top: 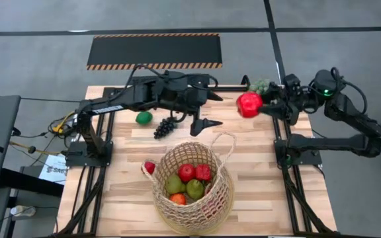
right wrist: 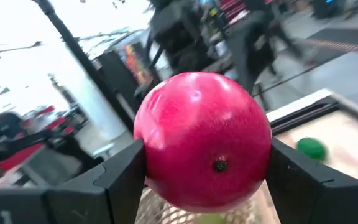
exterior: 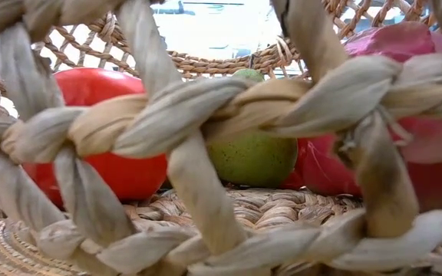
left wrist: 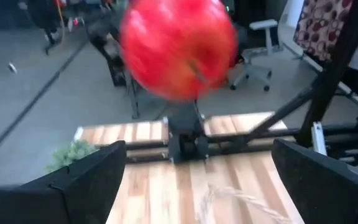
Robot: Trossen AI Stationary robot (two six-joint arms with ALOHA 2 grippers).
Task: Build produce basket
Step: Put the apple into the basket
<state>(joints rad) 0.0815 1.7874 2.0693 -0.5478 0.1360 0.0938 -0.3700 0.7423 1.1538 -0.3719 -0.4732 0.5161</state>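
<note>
Woven strands of the basket fill the low view; through the gaps a red tomato, a green pear and pink-red fruit rest on the basket floor

Basket position: near half of the bench, slightly left of centre, one loop handle rising on its far right side. Contents seen from above: two red fruits, two green pears and a small orange piece. One small red fruit lies on the bench just beside the basket's left rim.

Right hand: raised near the far right edge of the bench, fingers clamped on either side of a large red apple; the right wrist view shows the apple seated between both fingers. A pale green spiky ball lies near it at the far edge.

Left hand: over the far centre of the bench, fingers spread apart and gripping nothing.

Loose produce: a green lime and a dark grape bunch lie on the far left part of the bench, close together but apart.

Open room: bare planks lie between the basket and the right edge, and between the basket and the loose fruit
</note>
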